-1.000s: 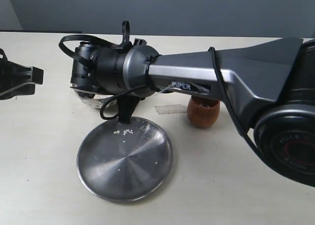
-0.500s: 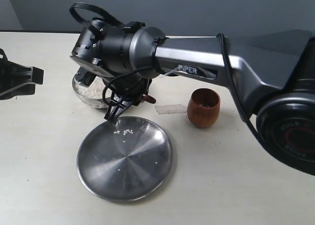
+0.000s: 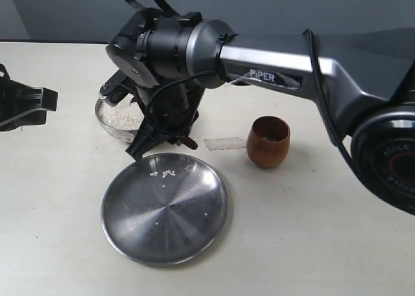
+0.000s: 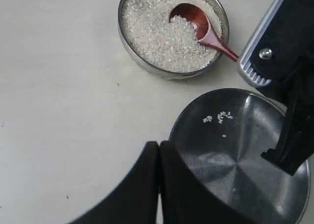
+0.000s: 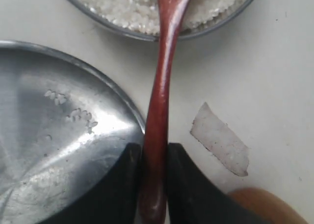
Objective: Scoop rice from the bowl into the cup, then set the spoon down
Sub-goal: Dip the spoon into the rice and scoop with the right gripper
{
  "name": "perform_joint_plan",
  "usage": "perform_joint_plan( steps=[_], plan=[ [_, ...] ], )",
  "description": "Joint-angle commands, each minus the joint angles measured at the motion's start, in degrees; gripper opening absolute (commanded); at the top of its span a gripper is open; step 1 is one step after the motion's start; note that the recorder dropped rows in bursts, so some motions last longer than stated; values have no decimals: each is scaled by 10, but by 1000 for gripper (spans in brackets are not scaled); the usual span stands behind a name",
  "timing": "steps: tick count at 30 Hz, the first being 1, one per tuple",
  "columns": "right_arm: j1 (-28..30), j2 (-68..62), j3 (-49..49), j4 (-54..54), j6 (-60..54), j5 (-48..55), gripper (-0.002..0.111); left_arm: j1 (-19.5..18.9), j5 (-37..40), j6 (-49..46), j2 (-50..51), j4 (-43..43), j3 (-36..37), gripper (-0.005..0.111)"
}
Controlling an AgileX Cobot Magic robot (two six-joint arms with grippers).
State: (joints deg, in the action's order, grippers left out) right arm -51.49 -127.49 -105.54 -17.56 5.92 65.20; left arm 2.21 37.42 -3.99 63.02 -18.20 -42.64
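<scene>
a: state of the right gripper point(image 5: 154, 182)?
b: clamped on the spoon point(image 5: 159, 91), one finger on each side of the handle, near its tail end. the left gripper point(image 4: 159, 148) has its fingers pressed together on nothing. in the exterior view it sits off at the left edge.

a: what relation do we steer by?
b: the spoon head sits in the rice point(image 4: 157, 37) inside the bowl point(image 4: 128, 55). the handle runs out over the bowl's rim toward the rim of the plate point(image 3: 165, 212). in the exterior view the cup point(image 3: 268, 140) stands upright to the right of the bowl, well apart, with a scrap of tape point(image 3: 224, 142) between them. we reckon the move is lift, then carry sideways across the handle's axis, not along it. the right gripper is nearer the cup and has the tool.

a: blind spots?
b: in the exterior view the right arm covers the spoon and part of the bowl. the right wrist view cuts off the spoon head, and the cup is only a brown blur at the frame's corner. the left wrist view shows grains in the spoon head, but we can't tell how full it is. the cup's inside is dark, so we can't tell if it holds any rice. a few stray grains lie on the plate.
</scene>
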Motion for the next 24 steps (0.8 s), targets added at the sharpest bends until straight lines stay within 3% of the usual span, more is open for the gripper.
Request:
perform_joint_plan(
  steps=[1,24],
  plan=[
    [12,27,-4,10,1,3,-1,2,-5,-1,0,-1,-3,0],
    [35,73,-4,117,-18,19,-1,2,-5,-1,0,-1,-3,0]
  ],
)
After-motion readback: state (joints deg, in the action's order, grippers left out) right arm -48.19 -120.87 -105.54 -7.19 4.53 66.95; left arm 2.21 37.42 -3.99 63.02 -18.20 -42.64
